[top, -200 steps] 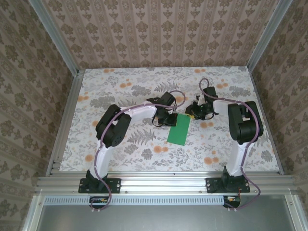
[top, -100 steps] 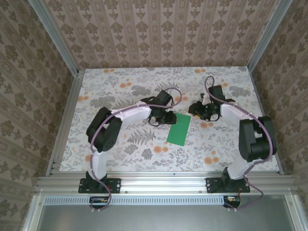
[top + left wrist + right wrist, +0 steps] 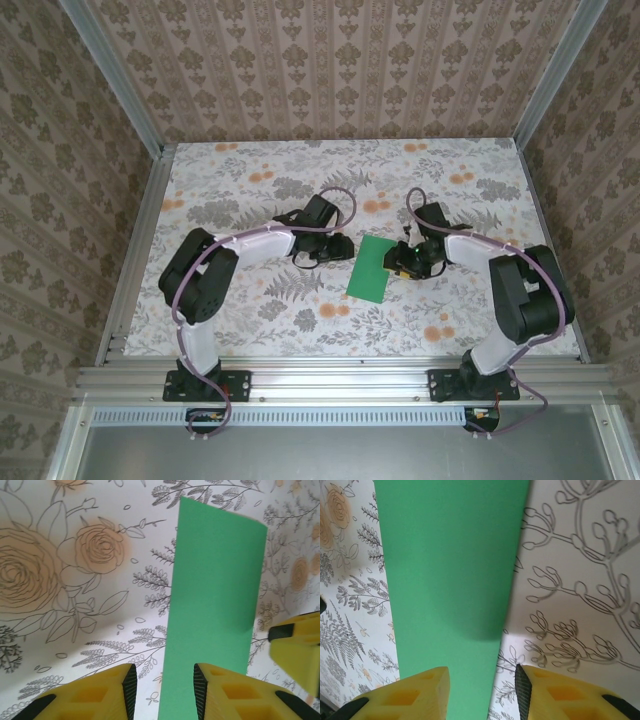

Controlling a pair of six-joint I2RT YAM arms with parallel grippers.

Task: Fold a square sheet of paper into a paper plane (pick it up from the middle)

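- A bright-green sheet of thin paper (image 3: 372,268) lies nearly flat on the flower-printed table (image 3: 250,300). It shows as a long rectangle rather than a square. No pointed plane shape is there yet, so most of the folding looks undone.
- The left gripper (image 3: 162,690) hangs just over the sheet's left long edge. Its yellow fingers (image 3: 100,695) stand apart with that edge running through the gap, and nothing is pinched.
- The right gripper (image 3: 481,692) sits at the sheet's opposite long edge, its jaws likewise parted and empty. One finger is over the green, the other over bare table just beside the sheet.
- Paper lying this flat offers the fingertips only a small lip. A close from here may skate across the sheet and shove it sideways instead of lifting it.
- If one gripper catches and the other slips, the sheet would likely swing round the held edge. Any crease pressed after that would then run off the centre line.
- Squeezing hard or dragging along the table could buckle such thin paper and leave a stray wrinkle that spoils later folds.
- The two grippers stand near each other across the narrow sheet, so a move inward by both could knock their fingers together.
- A pinch at the very edge rather than the sheet's middle would probably let the free part droop.
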